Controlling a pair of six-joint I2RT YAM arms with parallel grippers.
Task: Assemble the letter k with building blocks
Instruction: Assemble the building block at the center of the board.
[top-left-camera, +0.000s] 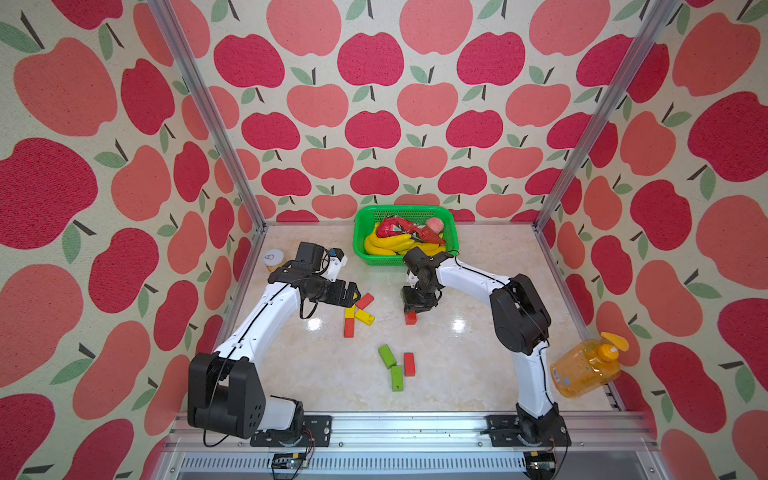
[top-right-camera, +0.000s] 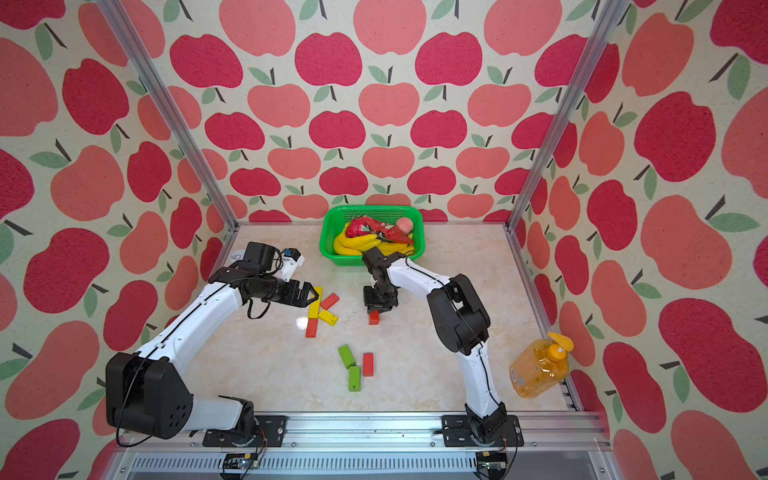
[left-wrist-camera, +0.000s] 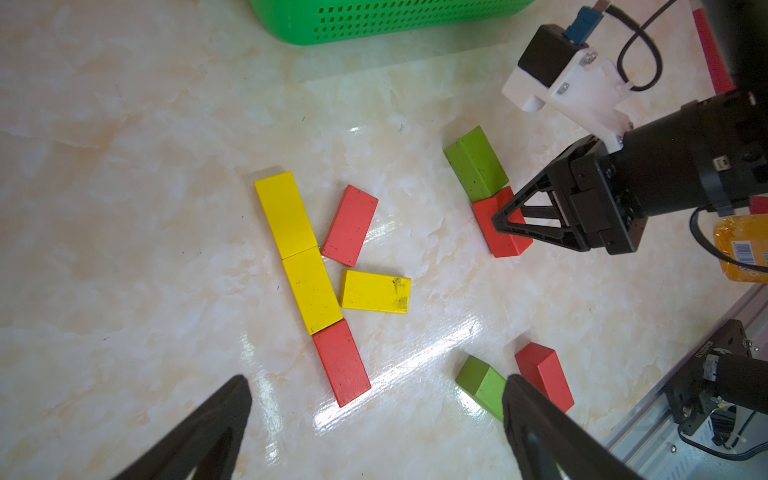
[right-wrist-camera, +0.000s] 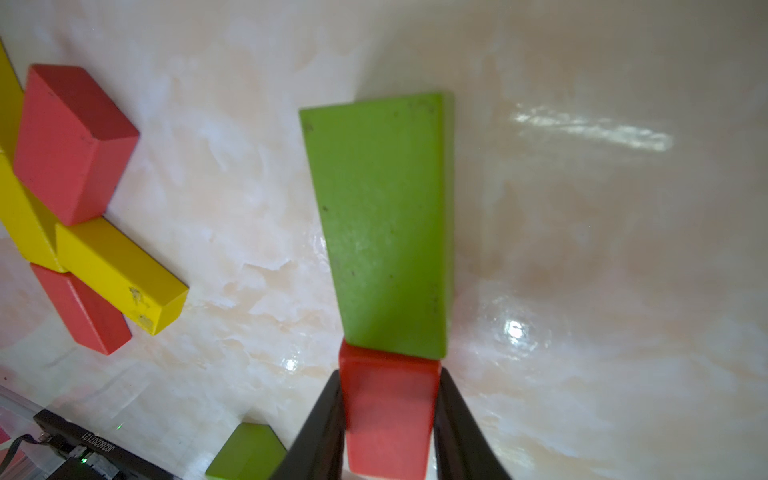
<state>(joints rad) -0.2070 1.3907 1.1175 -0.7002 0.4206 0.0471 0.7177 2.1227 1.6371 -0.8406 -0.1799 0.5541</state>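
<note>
While the right gripper (right-wrist-camera: 389, 374) clamps a red oblong wooden block (right-wrist-camera: 388, 419), a green oblong block (right-wrist-camera: 386, 224) touches its end. At its nine o'clock, the left gripper (top-left-camera: 355, 292) gapes empty.

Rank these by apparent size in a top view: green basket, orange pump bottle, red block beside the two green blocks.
1. green basket
2. orange pump bottle, clearly smaller
3. red block, far smallest
None look alike here.
</note>
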